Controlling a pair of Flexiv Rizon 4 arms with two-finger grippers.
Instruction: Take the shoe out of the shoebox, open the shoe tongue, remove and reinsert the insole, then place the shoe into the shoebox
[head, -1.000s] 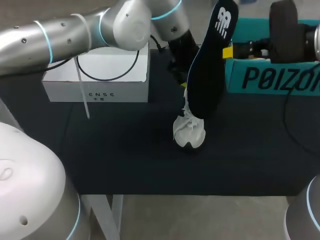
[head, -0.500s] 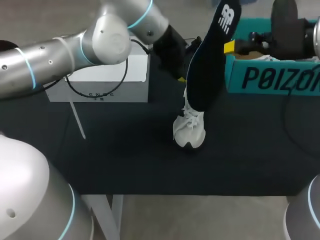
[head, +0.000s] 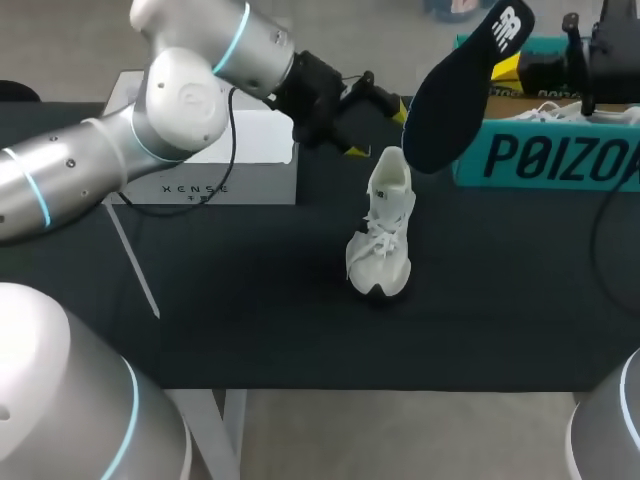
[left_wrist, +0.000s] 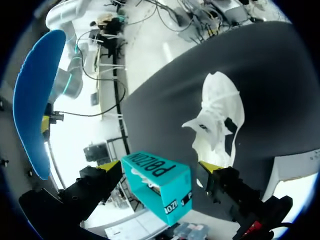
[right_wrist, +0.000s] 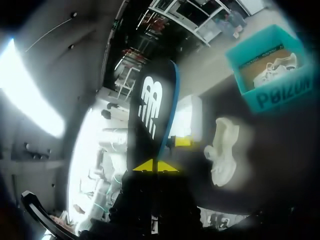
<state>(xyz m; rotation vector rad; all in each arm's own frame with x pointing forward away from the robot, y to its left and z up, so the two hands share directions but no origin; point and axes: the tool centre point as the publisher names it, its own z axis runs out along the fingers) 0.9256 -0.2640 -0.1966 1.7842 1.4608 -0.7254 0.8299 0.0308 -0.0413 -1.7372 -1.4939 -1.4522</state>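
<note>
R jaws grip insole (head: 455, 95) aloft nr shoe (head: 383, 238); L jaws spread wide.

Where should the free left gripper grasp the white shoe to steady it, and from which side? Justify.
Probably the heel collar, coming from behind the heel: the white shoe sits sole-down with its heel toward the open left gripper and its mouth facing up.

The insole (head: 452, 100) now out of the shoe (head: 382, 235); left claw (head: 377, 125) farther back.
</note>
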